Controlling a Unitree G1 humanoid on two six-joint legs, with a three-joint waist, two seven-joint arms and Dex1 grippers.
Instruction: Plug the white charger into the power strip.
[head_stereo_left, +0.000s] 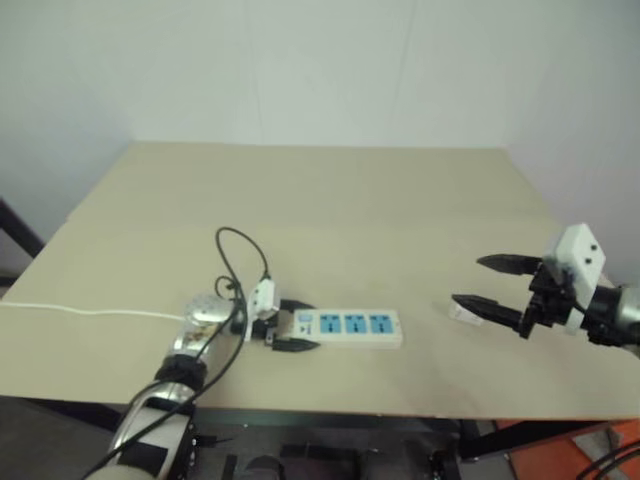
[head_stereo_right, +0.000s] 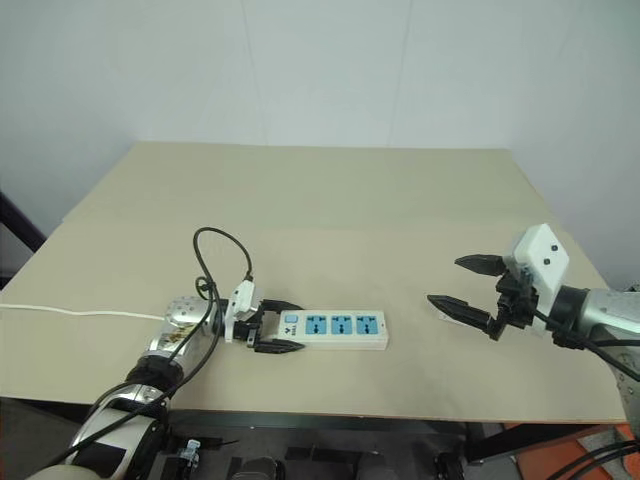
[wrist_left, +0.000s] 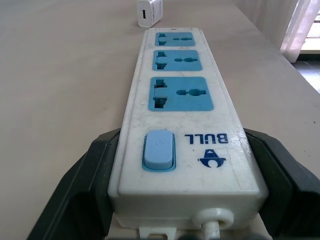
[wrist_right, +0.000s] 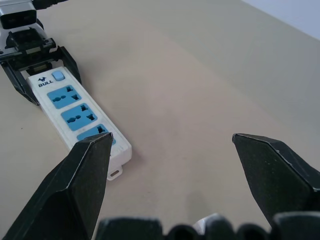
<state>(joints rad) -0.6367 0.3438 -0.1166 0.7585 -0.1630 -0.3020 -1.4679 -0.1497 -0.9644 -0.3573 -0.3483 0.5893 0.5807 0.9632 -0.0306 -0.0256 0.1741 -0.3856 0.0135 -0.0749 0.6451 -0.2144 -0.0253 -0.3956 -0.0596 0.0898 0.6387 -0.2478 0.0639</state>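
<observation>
On the table (head_stereo_left: 330, 215), power strip (head_stereo_left: 350, 326) switch end between left fingers (head_stereo_left: 292, 345), white charger (head_stereo_left: 463, 311) beside wide-spread right fingers (head_stereo_left: 488, 306).

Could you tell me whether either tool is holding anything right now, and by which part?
The left tool brackets the power strip at its switch end; a firm grip cannot be told. The right tool is open, holding nothing.

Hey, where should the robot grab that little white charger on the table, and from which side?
Judging by its boxy shape, grip the small white charger across its two flat side faces. Come from the right, where the open right gripper is already close. The charger stands alone past the far end of the long white power strip, so both faces look free. Its prongs cannot be seen.
</observation>
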